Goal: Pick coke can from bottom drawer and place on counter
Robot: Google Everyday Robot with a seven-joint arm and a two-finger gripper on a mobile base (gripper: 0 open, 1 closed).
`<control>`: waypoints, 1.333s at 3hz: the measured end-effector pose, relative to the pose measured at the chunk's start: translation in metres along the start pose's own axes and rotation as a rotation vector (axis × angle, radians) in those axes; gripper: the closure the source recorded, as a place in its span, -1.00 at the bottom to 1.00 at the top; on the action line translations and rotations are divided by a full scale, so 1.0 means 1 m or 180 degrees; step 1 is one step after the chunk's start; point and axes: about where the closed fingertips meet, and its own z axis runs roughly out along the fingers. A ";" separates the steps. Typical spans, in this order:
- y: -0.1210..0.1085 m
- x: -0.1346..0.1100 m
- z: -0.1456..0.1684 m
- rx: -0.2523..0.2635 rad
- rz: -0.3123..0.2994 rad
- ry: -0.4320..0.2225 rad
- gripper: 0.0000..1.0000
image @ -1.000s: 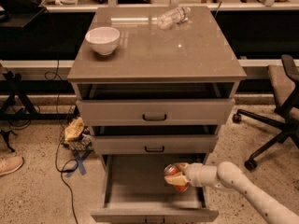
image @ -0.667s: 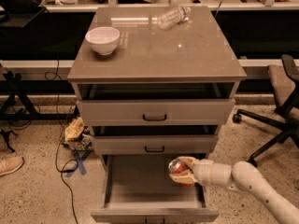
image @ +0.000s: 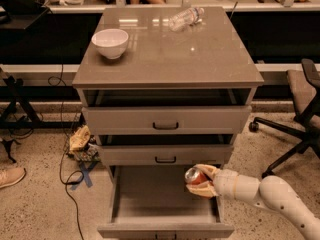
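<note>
The bottom drawer (image: 160, 214) is pulled open at the foot of the cabinet, its inside bare. My gripper (image: 201, 181) reaches in from the lower right and is shut on the coke can (image: 194, 176), a red can with a silver top, tilted to the left. It holds the can above the drawer's right side, just below the middle drawer's front. The counter (image: 200, 59) is the glossy grey-brown top of the cabinet, well above the can.
A white bowl (image: 110, 42) stands at the counter's left. A clear plastic bottle (image: 185, 18) lies at its back. The two upper drawers (image: 166, 125) stick out slightly. An office chair (image: 300, 109) stands to the right; cables and a crumpled bag (image: 79, 140) lie on the floor to the left.
My gripper has lifted the coke can up and slightly to the right, out of the bottom drawer's inside toward the middle drawer's front. The arm has drawn back a little.
</note>
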 end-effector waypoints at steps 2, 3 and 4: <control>-0.009 -0.053 -0.035 0.0085 -0.0251 -0.0108 1.00; -0.013 -0.128 -0.078 0.0184 -0.0634 -0.0254 1.00; -0.019 -0.211 -0.112 0.0259 -0.1016 -0.0518 1.00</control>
